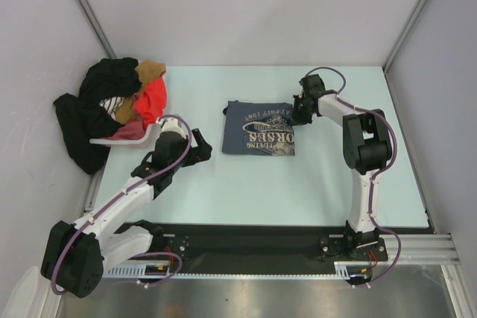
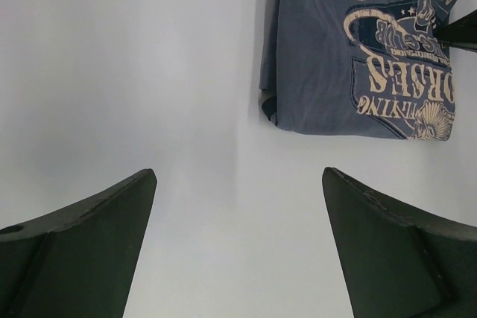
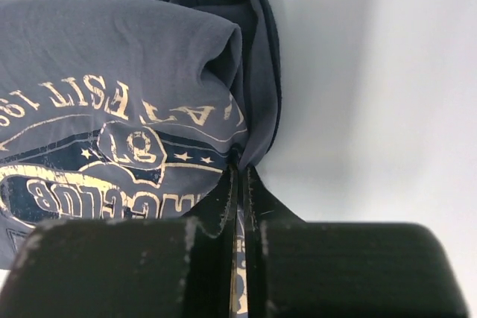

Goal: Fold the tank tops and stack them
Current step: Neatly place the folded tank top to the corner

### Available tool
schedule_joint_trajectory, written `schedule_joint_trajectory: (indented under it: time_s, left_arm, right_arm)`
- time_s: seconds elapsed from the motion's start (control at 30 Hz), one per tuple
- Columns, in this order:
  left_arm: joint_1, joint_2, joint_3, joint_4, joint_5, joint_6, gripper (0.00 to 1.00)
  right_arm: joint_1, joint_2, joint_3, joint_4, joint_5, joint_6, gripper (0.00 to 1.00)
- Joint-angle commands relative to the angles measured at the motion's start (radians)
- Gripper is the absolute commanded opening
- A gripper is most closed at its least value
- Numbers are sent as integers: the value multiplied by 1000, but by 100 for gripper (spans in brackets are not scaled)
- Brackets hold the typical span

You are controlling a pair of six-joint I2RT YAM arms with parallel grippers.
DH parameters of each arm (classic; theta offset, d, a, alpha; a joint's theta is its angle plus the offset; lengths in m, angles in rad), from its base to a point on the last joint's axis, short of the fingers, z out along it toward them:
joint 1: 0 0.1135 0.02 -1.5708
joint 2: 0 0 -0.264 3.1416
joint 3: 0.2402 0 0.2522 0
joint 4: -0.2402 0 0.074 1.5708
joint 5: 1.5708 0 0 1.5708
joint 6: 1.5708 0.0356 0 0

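The blue-grey tank top (image 1: 259,128) lies in the middle of the overhead view, already folded into a compact rectangle with its pale print facing up. The right gripper (image 3: 240,176) is clenched on a bunched fold at the top's right edge, so this fold looks nearly finished but not yet released. To the lower left, the left gripper (image 2: 238,247) hangs released, jaws wide, above bare table (image 1: 261,199) and near the shirt. The clothes pile (image 1: 112,106) sits at upper left; a maroon garment is clearly visible there, so its folding and stacking remain.
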Motion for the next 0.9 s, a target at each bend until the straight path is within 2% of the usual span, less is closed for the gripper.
schedule_joint_trajectory:
  time_s: [0.0,0.13,0.27,0.3,0.37,0.4,0.43,0.47,0.53,0.57,0.67,0.87]
  left_arm:
    - [-4,-3,-4,13,13,24,100]
    - [-2,4,-1,14,19,24,100]
    - [-4,6,-4,23,30,29,100]
    - [-4,9,-5,27,34,29,100]
    - [-4,20,-5,34,50,26,100]
    - [-4,24,-7,36,53,26,100]
    - [-2,27,-7,42,57,26,100]
    - [-5,30,-7,42,62,27,100]
    - [-5,35,-8,49,64,24,100]
    - [-5,37,-11,54,67,23,100]
    - [-7,38,-16,60,74,18,100]
    - [-5,21,-30,57,73,18,100]
  right_arm:
    - [-24,1,39,-59,-19,-18,0]
    - [-119,-19,42,-71,36,40,0]
    - [-301,-64,2,-59,108,179,0]
    - [-388,-99,-30,-39,101,213,0]
    - [-484,-155,-178,44,107,299,0]
    - [-571,-201,-250,98,104,377,0]
    - [-605,-290,-418,156,98,423,0]
    - [-633,-342,-492,254,114,460,0]
    - [-697,-450,-608,292,163,555,0]
    - [-716,-472,-683,307,214,583,0]
    - [-750,-507,-768,375,188,623,0]
    - [-761,-498,-806,387,150,686,0]
